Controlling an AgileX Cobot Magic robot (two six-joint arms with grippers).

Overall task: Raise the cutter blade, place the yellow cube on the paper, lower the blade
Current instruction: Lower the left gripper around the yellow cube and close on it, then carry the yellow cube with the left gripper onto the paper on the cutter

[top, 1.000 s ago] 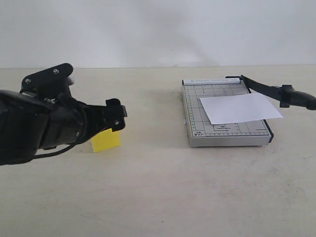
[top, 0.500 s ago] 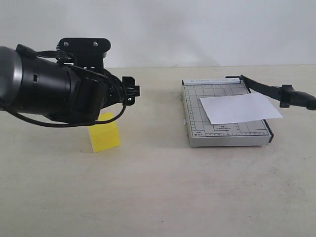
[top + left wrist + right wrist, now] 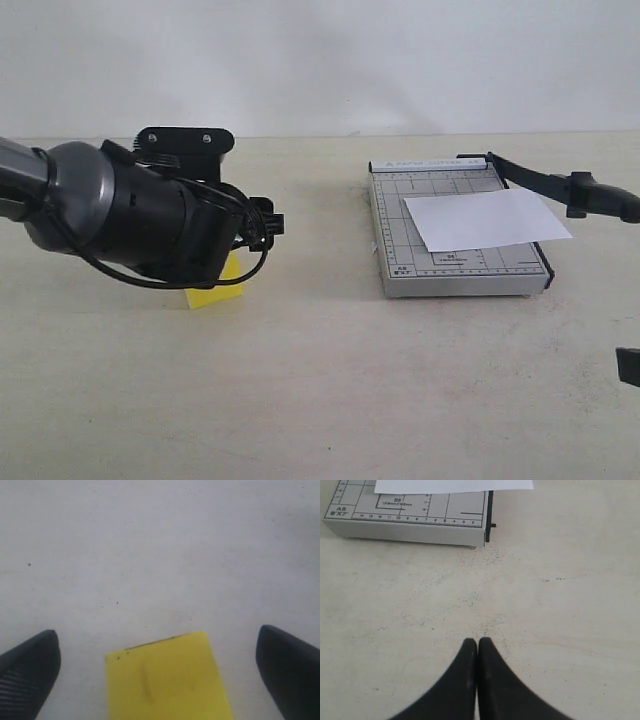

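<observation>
The yellow cube (image 3: pixel 213 292) sits on the table at the left, half hidden under my left arm. In the left wrist view the yellow cube (image 3: pixel 167 680) lies between the two spread fingers of my left gripper (image 3: pixel 157 645), which is open and does not touch it. In the exterior view the left gripper (image 3: pixel 264 224) hangs just above the cube. The white paper (image 3: pixel 486 220) lies askew on the grey trimmer. The cutter blade (image 3: pixel 560 186) stands lifted, slanting off to the right. My right gripper (image 3: pixel 478 643) is shut and empty over bare table, near the trimmer's front corner.
The grey gridded trimmer base (image 3: pixel 455 272) sits at the right of the table; its front edge shows as the trimmer base (image 3: pixel 405 527) in the right wrist view. A black bit of my right arm (image 3: pixel 628 365) pokes in at the right edge. A pale wall stands behind.
My left arm has swung over the cube and sunk lower, covering more of it. A piece of the right arm has come in at the right edge. Blade and paper are unmoved.
</observation>
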